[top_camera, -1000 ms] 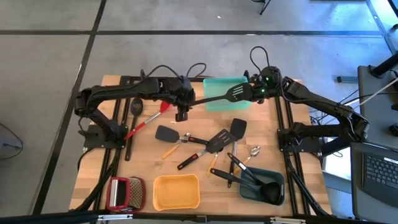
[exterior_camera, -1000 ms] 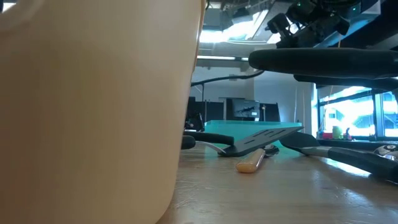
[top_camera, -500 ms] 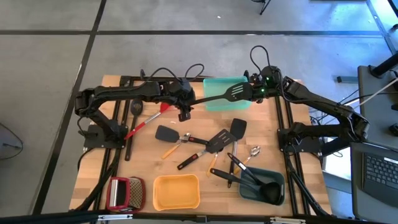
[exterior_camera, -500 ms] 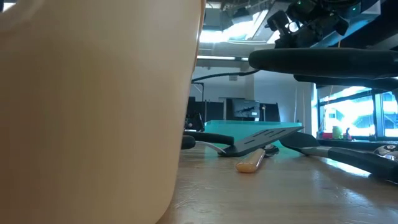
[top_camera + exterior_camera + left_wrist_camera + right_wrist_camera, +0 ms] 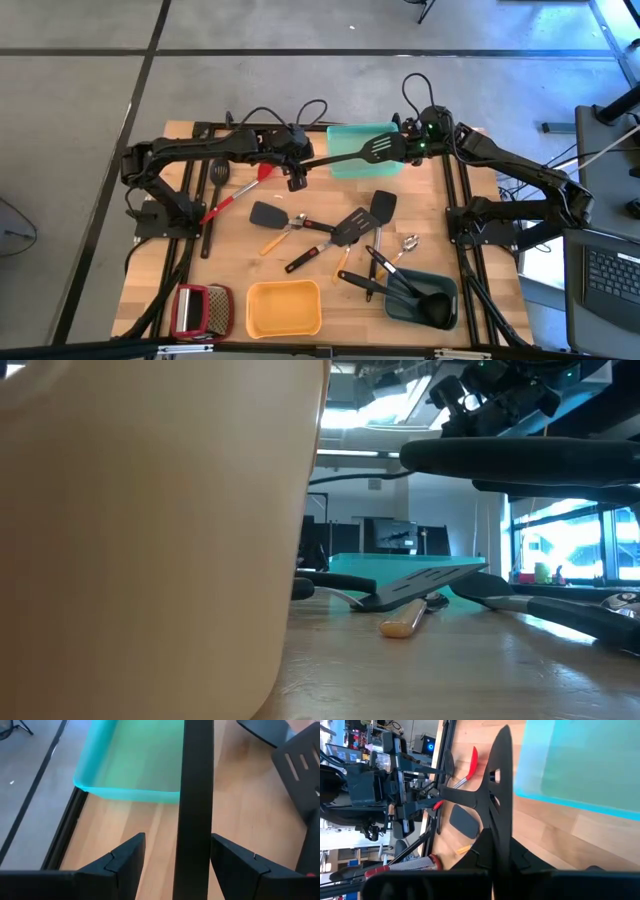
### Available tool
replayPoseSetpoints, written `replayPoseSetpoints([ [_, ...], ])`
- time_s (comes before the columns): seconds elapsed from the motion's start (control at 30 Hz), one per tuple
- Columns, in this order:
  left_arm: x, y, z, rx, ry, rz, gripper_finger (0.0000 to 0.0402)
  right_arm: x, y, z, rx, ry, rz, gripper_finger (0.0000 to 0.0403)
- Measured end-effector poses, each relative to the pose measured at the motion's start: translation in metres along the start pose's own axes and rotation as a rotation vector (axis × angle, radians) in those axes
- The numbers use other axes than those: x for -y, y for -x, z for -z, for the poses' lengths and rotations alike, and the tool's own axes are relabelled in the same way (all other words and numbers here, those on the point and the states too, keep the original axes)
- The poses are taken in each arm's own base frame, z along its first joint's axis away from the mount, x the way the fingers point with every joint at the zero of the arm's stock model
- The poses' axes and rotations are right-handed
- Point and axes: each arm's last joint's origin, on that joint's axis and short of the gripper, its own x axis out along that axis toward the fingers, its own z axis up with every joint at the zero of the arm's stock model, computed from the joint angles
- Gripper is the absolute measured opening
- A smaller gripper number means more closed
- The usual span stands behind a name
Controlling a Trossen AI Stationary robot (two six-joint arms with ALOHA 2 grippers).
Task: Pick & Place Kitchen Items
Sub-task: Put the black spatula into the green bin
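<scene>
the right gripper (image 5: 405, 147) is pinching the head of the black slotted turner (image 5: 352, 153) above the teal tray (image 5: 350, 133); the left gripper (image 5: 297, 172) is standing spread around its handle end.

Lighting is even and bright overhead; shadows on the table (image 5: 300, 260) are soft. In the low view, windows (image 5: 570, 550) glare, and a near tan object (image 5: 150, 540) is out of focus.
</scene>
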Motion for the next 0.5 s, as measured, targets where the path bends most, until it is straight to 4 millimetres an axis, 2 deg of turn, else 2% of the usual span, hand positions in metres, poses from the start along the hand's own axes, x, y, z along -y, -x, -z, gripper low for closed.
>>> replayPoseSetpoints([
  [0.2,0.000,-0.001,0.000,0.004,-0.001,0.001,0.0211,-0.001,0.000,-0.001,0.008,-0.003,-0.012,0.0005],
  [0.5,0.004,-0.028,0.005,-0.064,0.011,0.020,0.0209,-0.004,0.000,-0.001,0.016,0.008,-0.031,0.0005],
])
